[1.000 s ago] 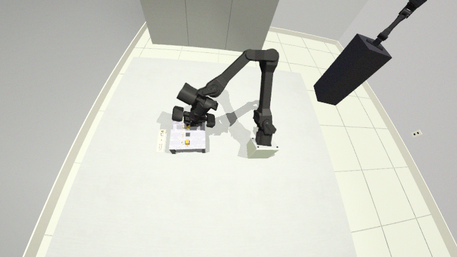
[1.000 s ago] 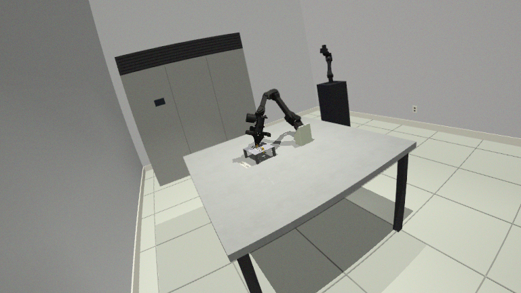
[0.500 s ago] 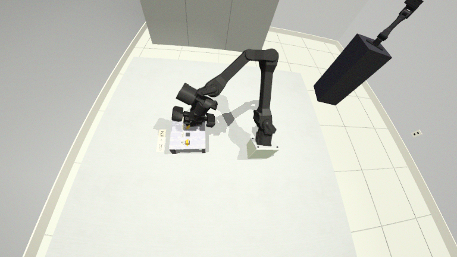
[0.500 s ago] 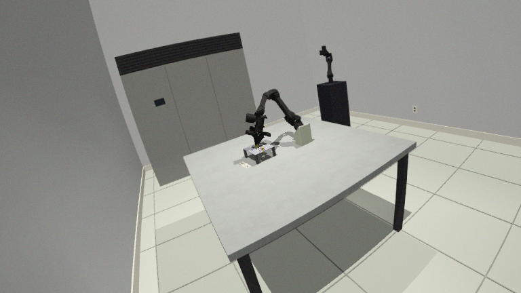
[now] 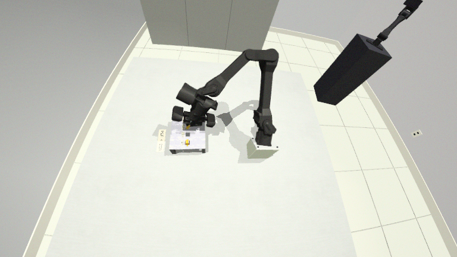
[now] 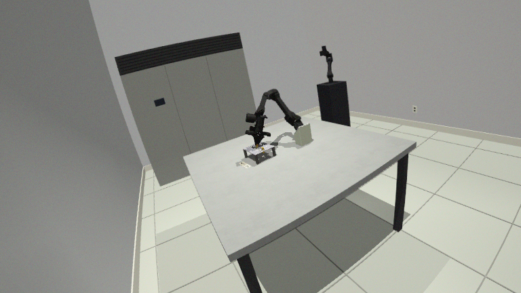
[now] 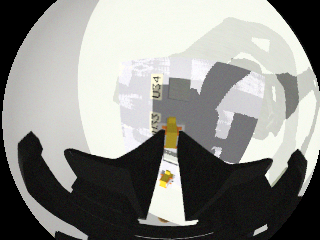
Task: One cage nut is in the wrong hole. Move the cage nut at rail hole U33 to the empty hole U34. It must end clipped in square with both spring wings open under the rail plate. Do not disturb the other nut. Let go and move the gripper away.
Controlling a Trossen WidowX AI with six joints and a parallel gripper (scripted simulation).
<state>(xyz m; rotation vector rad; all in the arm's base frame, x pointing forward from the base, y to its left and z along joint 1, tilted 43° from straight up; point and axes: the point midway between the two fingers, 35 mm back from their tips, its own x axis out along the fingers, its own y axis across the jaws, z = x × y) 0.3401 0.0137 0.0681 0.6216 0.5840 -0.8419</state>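
Lying at the far left of the bench's (image 5: 202,200) (image 6: 307,182) items in the top view, a pale label strip (image 5: 160,140) (image 6: 245,164) sits at nine o'clock from the raised rail plate (image 5: 199,143) (image 6: 251,152) (image 7: 135,100). Over the plate's twelve o'clock side, the claw (image 5: 188,126) (image 6: 256,144) (image 7: 171,135) points down, its fingers narrow and closed on the yellow cage nut (image 5: 188,127) (image 6: 256,146) (image 7: 171,131). That nut is beside the U33 label (image 7: 155,123); whether its wings are free of the hole cannot be told. In the wrist view the open square hole U34 (image 7: 179,89) lies at twelve o'clock from it, and the other nut (image 5: 187,142) (image 6: 262,148) (image 7: 166,178) at six. Further right, the arm's pale mount (image 5: 262,153) (image 6: 304,134) stands between three and four o'clock from the plate. Rightward again, toward two o'clock, a black pedestal (image 5: 351,69) (image 6: 333,102) carries a second arm (image 5: 392,28) (image 6: 329,67).
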